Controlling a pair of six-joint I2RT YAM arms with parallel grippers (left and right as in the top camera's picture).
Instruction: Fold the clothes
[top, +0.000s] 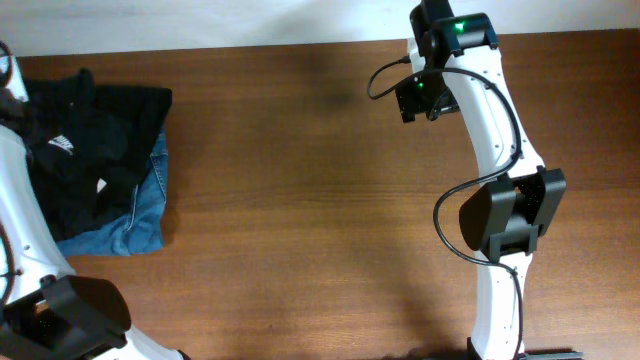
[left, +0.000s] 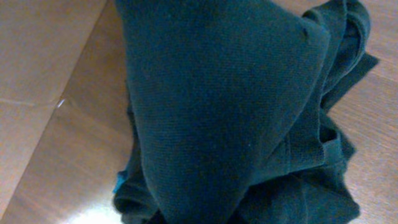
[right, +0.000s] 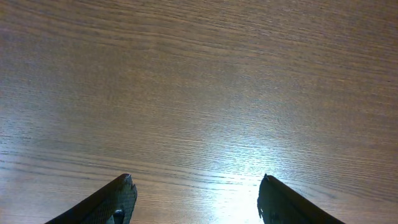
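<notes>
1. Clothes (top: 95, 150) – one crumpled heap at the left edge of the bench (top: 300, 200), toward its far-left corner. Nothing in it is folded flat.
2. Black T-shirt (top: 70, 120) – top of the heap, with a small white logo (top: 62, 143) facing up. More black fabric lies bunched beside it on the side toward the bench middle.
3. Blue denim piece (top: 140, 215) – underneath the black layers, showing along the near and inner sides of the heap.
4. Left arm (top: 20, 210) – runs along the left edge of the bench and reaches over the heap from the outer side.
5. Left gripper – closed. Its own camera shows no fingers, only dark cloth filling the view. The cloth rises in a tented ridge toward the lens, so the gripper appears to have the clothes pinched; which garment cannot be told. The wood surface shows on both sides of the ridge.
6. Right arm (top: 495, 130) – on the right half of the bench, reaching to the far edge.
7. Right gripper (right: 198, 202) – jaws wide apart, holding nothing, above bare wood. It is well apart from the clothes, over a third of the bench width lying between them.
</notes>
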